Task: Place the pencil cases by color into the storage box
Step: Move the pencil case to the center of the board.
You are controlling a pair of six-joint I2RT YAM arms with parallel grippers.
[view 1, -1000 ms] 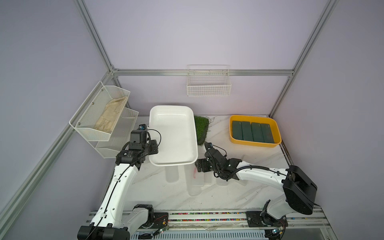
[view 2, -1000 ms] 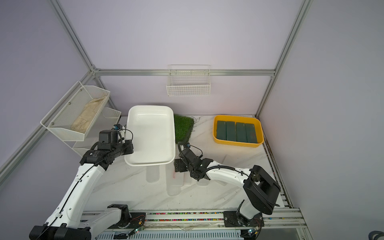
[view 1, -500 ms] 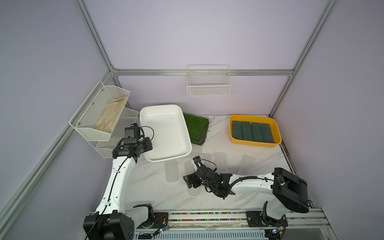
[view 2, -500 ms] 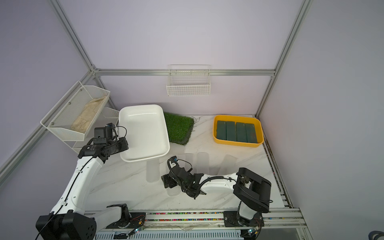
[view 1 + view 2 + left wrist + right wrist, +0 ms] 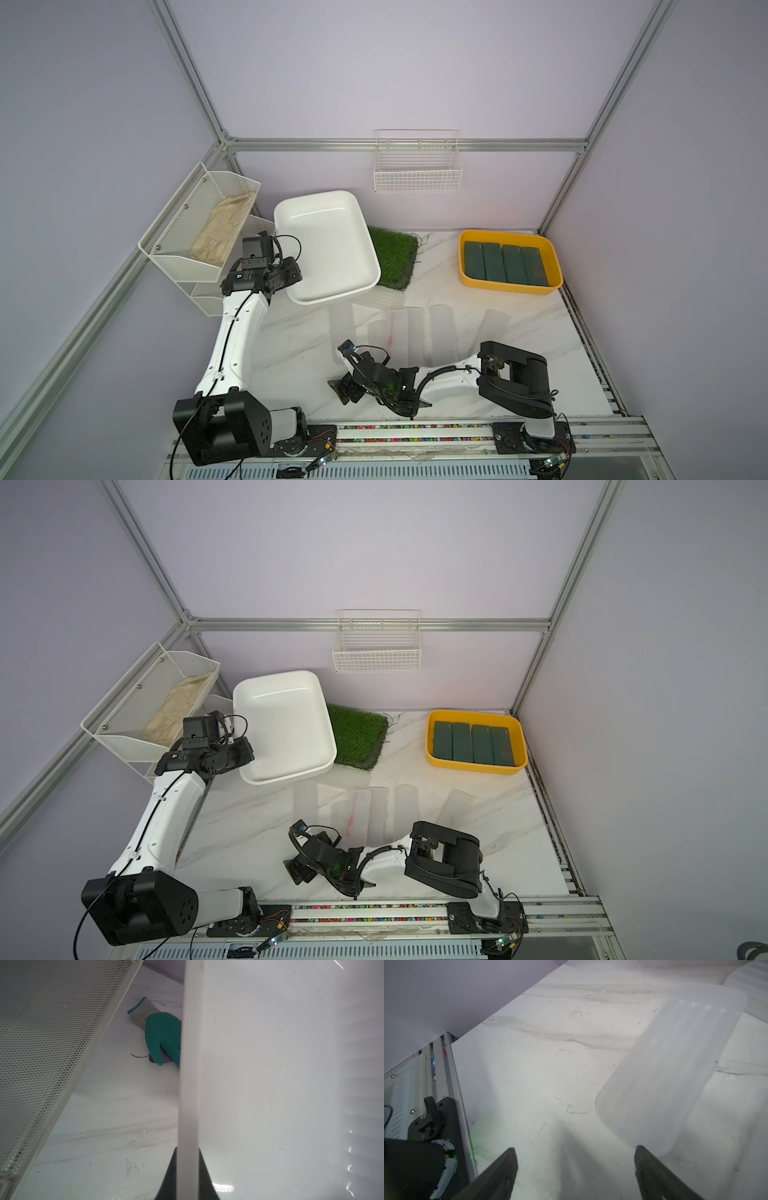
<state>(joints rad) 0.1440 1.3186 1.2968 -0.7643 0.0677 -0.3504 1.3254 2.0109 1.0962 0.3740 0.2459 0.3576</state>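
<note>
Left claw (image 5: 292,272): clenched on the white storage box (image 5: 332,253) rim; it held the box off the counter (image 5: 291,357).
Right claw (image 5: 575,1153): stood spread wide, empty, just beside a frosted case (image 5: 675,1068).
Green cases (image 5: 505,264): four lay side by side in the yellow tray (image 5: 511,287).
Frosted cases (image 5: 399,332): perhaps seven lay on the counter.

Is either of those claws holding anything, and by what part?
The left gripper pinches the white tray by the rim along one side. The right gripper is open, holding nothing.
</note>
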